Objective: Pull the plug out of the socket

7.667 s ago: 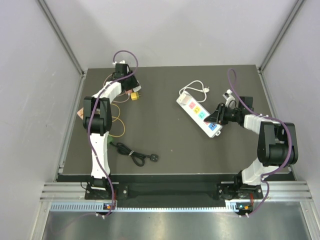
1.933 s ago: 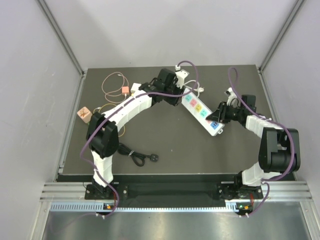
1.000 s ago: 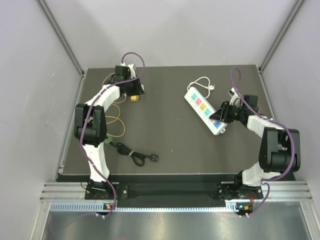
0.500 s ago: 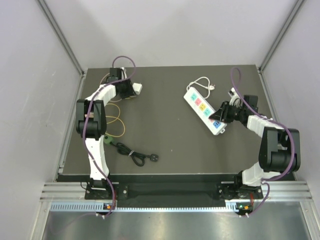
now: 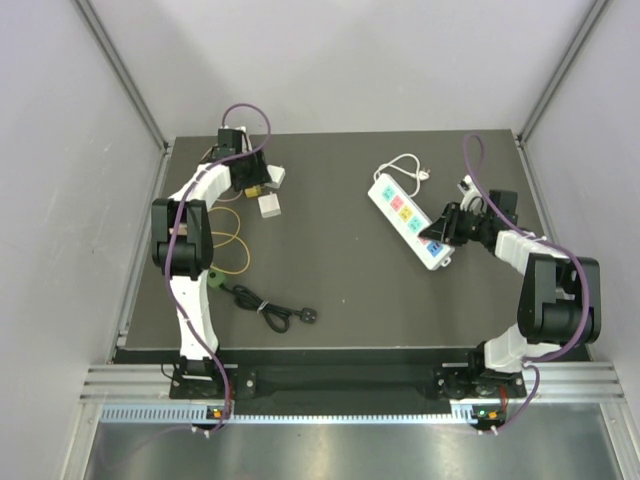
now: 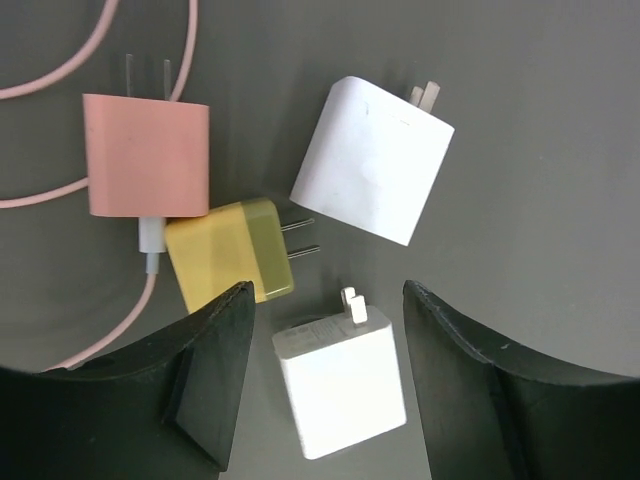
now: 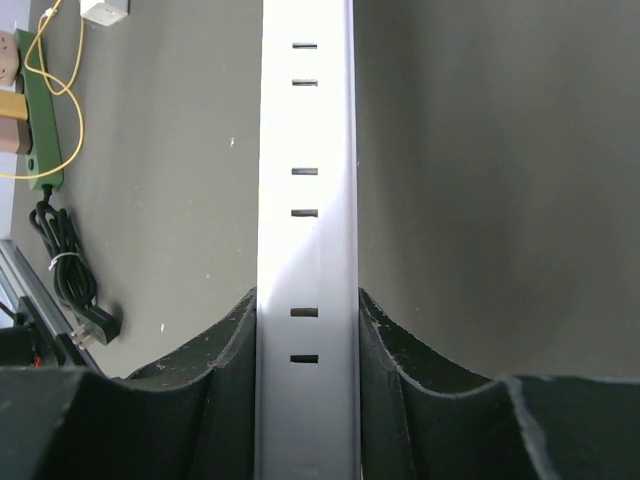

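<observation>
Just let go of white plug [image 6: 340, 385]: left gripper [image 6: 328, 300] parted astride it, beside yellow adapter [image 6: 228, 250], well apart from power strip [image 5: 405, 218]. Clamped tight on that strip, right gripper [image 7: 307, 310]. Probably unplugging done.

The left end effector [image 6: 327, 325] gapes around a small white plug [image 6: 340, 390] beside a yellow plug [image 6: 228, 252].
</observation>
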You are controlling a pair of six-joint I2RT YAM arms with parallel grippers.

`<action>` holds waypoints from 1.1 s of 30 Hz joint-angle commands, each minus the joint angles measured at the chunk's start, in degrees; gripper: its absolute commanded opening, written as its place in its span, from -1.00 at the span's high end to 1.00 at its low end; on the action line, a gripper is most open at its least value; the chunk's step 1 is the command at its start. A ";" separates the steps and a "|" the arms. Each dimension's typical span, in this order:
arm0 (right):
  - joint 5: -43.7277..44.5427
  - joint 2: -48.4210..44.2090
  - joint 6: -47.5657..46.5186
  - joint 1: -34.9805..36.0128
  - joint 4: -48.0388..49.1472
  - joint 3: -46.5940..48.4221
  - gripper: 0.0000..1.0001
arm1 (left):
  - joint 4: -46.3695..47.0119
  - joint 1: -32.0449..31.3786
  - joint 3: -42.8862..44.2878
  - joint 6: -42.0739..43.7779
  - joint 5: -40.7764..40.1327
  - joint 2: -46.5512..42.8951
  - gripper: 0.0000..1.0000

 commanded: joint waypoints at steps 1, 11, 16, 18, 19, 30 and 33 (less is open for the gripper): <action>-3.31 -0.71 -0.07 -0.92 4.55 1.15 1.00 | -0.49 0.28 2.16 2.72 -3.06 -2.82 -0.33; -4.11 -1.93 -1.83 -1.62 3.41 1.94 1.00 | 11.00 0.28 -12.66 3.44 2.12 -19.93 -0.34; -3.84 -2.12 -0.69 -6.19 3.06 2.64 1.00 | 18.57 0.28 -24.80 -0.87 4.84 -30.84 -0.57; -2.88 -1.85 -1.21 -8.04 1.48 3.78 1.00 | 19.89 0.19 -27.27 -2.90 6.33 -36.29 -0.58; -1.48 -1.85 -1.82 -8.30 1.48 4.40 1.00 | 19.90 0.19 -29.63 -3.51 6.77 -38.23 -0.58; 3.98 6.48 -6.48 -17.70 -5.37 21.70 1.00 | 17.44 0.19 -42.39 -7.21 11.52 -64.86 -0.98; 3.46 13.08 -6.92 -20.17 -7.83 28.73 1.00 | 14.90 0.28 -45.47 -7.12 11.00 -70.49 -0.98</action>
